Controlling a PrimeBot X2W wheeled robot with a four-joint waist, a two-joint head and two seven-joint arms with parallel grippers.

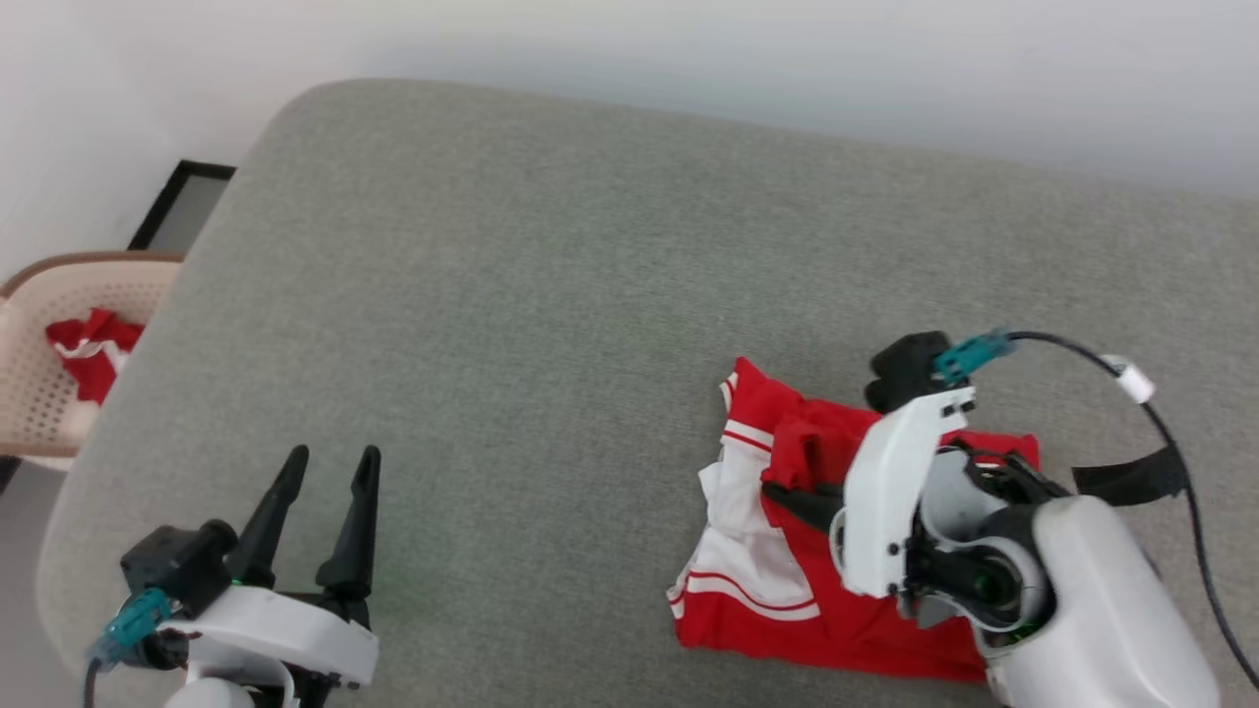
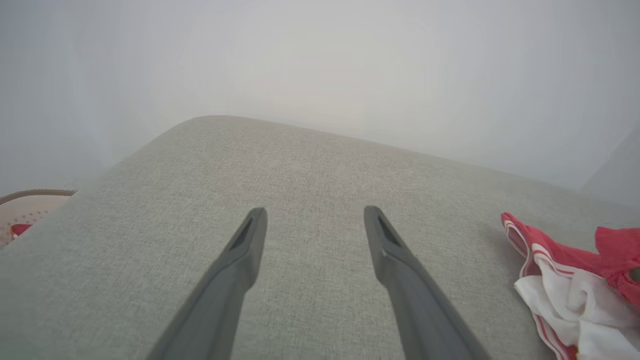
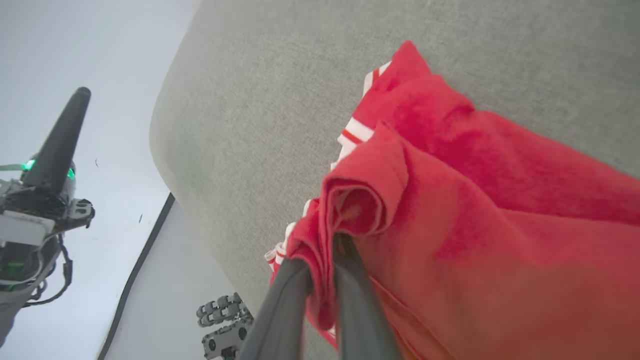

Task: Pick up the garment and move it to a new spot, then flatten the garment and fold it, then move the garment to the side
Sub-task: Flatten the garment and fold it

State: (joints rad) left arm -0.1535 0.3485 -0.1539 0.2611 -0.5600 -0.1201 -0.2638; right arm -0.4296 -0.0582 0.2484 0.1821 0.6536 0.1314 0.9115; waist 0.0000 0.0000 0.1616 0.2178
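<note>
Right gripper [image 3: 321, 260]: fingers clamped together on a rolled red fold of the garment [image 1: 777, 580].
Garment: bunched on the grey cushion [image 1: 492, 295], beneath that gripper.
Left gripper [image 1: 331, 454]: fingers apart, holding nothing; garment well to its right.
Basket [image 1: 89, 261]: off the cushion's edge, to its left, holding red cloth [image 1: 89, 344].

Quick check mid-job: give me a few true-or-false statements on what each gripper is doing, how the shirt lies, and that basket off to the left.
1. The right gripper is shut on a fold of the garment. True.
2. The left gripper grips the garment too. False: its jaws stand open above the bare grey surface, apart from the garment.
3. The garment lies spread out flat. False: it is bunched, with folds overlapping.
4. The basket beside the surface holds red cloth. True.
</note>
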